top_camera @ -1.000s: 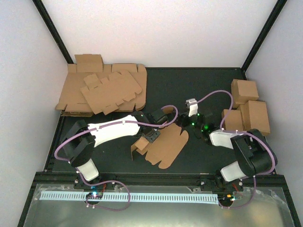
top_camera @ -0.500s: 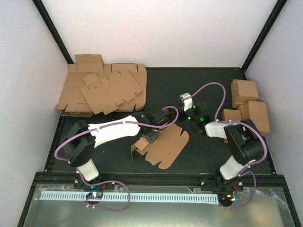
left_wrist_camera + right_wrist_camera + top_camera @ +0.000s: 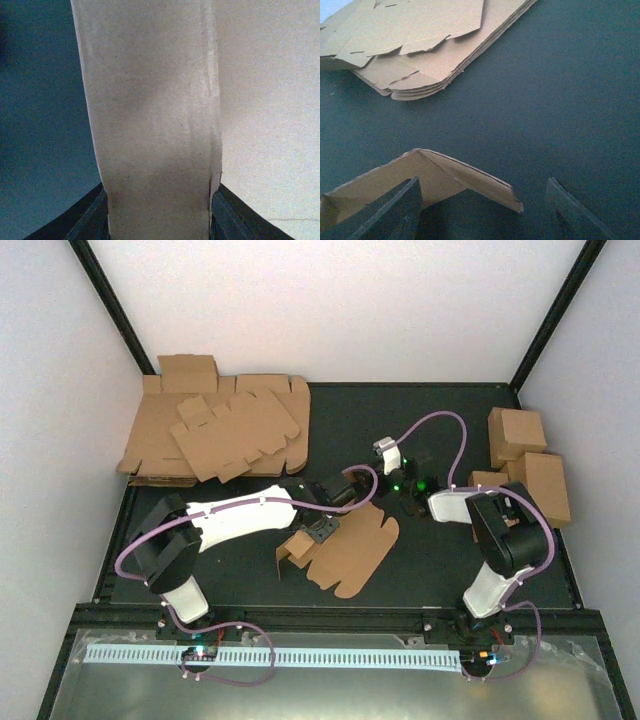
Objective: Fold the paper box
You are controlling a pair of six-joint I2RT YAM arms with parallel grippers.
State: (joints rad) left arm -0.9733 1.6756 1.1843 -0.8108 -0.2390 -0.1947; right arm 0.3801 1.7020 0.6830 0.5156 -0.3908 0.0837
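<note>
Box: your box (image 3: 350,545) lies mid-table, just near of centre. The main panel is flat and the left end is lifted into a low wall.
Left gripper: your left gripper (image 3: 318,530) is clamped on that raised left strip. The wrist view shows card pinched between both fingers (image 3: 95,215).
Right gripper: your right gripper (image 3: 388,455) hovers just far-right of the box, fingers (image 3: 402,210) apart with nothing in them.
Folded boxes: three or so folded boxes (image 3: 525,465) sit by the right edge, well apart from the work.
Blanks: the heap of blanks (image 3: 220,430) is in the far-left corner.
Progress: early going, I'd say. One end is stood up. The long panel, the right-hand flaps and the tabs look unfolded, so walls, tucks and closing are all left.
Change: your right arm has swung left, bringing its gripper in toward the box. The box and left arm haven't budged.
</note>
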